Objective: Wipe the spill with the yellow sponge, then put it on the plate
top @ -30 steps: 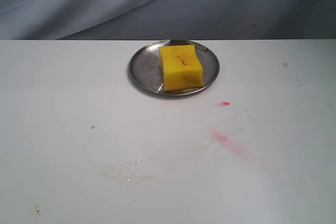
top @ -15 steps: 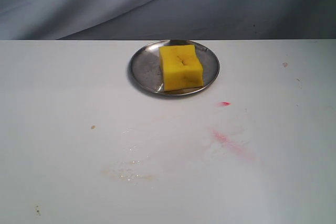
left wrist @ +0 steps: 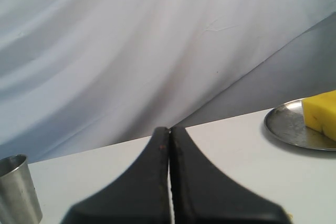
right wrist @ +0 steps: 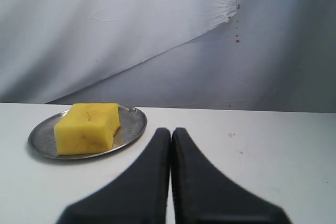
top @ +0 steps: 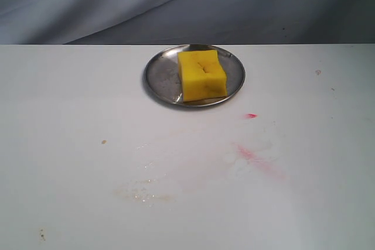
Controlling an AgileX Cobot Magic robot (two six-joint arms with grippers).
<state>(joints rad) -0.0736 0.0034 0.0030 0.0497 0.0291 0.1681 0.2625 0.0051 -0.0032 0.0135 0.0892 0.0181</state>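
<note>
The yellow sponge (top: 202, 75) lies on the round silver plate (top: 159, 74) at the back middle of the white table; both also show in the right wrist view as sponge (right wrist: 87, 128) on plate (right wrist: 131, 120), and at the edge of the left wrist view as sponge (left wrist: 321, 114) and plate (left wrist: 286, 125). Of the spill only a faint wet amber trace (top: 142, 193) shows on the table's front left. Neither arm appears in the exterior view. My left gripper (left wrist: 169, 129) is shut and holds nothing. My right gripper (right wrist: 171, 130) is shut too, and empty.
A pink-red smear (top: 261, 161) and a small red dot (top: 251, 115) mark the table right of centre. A small brown speck (top: 104, 141) lies at the left. A metal cup (left wrist: 17, 188) stands at the left wrist view's edge. Grey cloth hangs behind the table.
</note>
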